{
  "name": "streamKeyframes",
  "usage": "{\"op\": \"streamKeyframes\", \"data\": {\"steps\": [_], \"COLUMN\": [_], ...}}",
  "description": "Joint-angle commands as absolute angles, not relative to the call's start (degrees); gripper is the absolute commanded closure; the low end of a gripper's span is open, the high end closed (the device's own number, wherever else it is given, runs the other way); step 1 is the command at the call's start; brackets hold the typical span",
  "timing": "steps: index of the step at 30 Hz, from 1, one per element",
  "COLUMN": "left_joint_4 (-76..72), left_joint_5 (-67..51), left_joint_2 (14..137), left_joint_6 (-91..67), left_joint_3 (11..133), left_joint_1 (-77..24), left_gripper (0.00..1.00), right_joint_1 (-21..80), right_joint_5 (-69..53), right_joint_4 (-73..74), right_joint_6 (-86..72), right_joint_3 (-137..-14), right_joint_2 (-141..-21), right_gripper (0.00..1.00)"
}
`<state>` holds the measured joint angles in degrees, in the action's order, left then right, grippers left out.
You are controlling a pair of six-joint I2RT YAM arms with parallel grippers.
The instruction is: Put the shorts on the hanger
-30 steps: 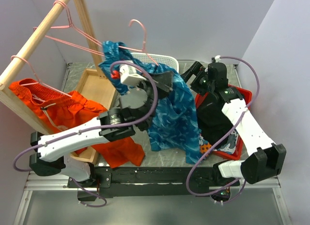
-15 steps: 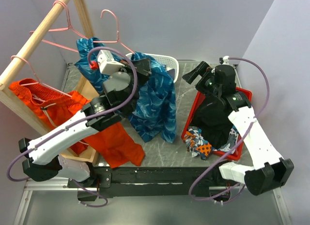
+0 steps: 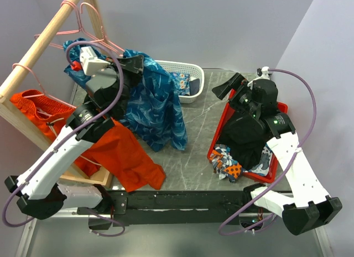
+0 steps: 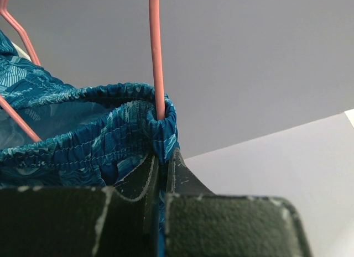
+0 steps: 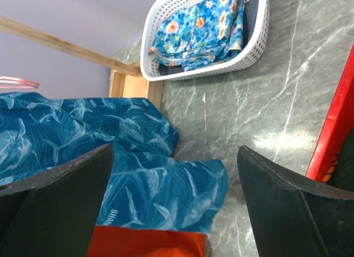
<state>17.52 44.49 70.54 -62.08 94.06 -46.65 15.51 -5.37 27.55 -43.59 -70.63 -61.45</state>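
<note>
Since half a second ago, the left arm has swung toward the upper left of the frame, carrying the blue fabric shorts with a lighter turquoise leaf print (image 3: 157,110) and the thin pink wire hanger (image 3: 95,22) closer to the slanted wooden rack pole (image 3: 41,38). The right arm has drawn back slightly toward the right edge.

From above, the hanger's hook sits just beside the pole in the upper left corner; whether it rests on the pole cannot be told. The shorts hang from the hanger and drape down to the grey marbled surface (image 3: 193,157) left of centre.

The left tool (image 3: 131,64) is pinched nearly closed on the gathered elastic waistband of the shorts. In the left wrist view a straight length of pink hanger wire rises out of a fold of the waistband, just above the fingertips (image 4: 145,177).

The right tool (image 3: 228,87) is spread wide and holds nothing, hovering at the upper end of a red plastic tray (image 3: 217,140) heaped with dark and patterned clothes.

Plain orange shorts (image 3: 124,155) hang at lower left. A white plastic basket (image 3: 197,75) at upper centre holds a folded blue cloth with white-yellow flowers (image 5: 199,25).
</note>
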Motion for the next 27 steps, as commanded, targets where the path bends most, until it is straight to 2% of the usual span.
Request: {"op": "streamKeyframes", "data": {"steps": [1, 13, 27], "left_joint_4": [17.4, 19.1, 20.2], "left_joint_5": [39.8, 35.9, 41.9], "left_joint_2": [67.2, 63.9, 60.7], "left_joint_6": [-63.5, -65.8, -66.8], "left_joint_3": [93.7, 91.6, 89.2], "left_joint_1": [-43.4, -34.8, -32.1], "left_gripper": [0.99, 0.99, 0.99], "right_joint_1": [15.3, 15.3, 15.3], "right_joint_5": [-4.9, -5.4, -6.2], "right_joint_4": [27.4, 27.2, 27.4], "right_joint_6": [-42.4, -42.0, -41.6], "right_joint_3": [-70.2, -69.9, -69.9], "right_joint_2": [-60.1, -60.4, -61.2], "right_gripper": [0.0, 0.0, 0.0]}}
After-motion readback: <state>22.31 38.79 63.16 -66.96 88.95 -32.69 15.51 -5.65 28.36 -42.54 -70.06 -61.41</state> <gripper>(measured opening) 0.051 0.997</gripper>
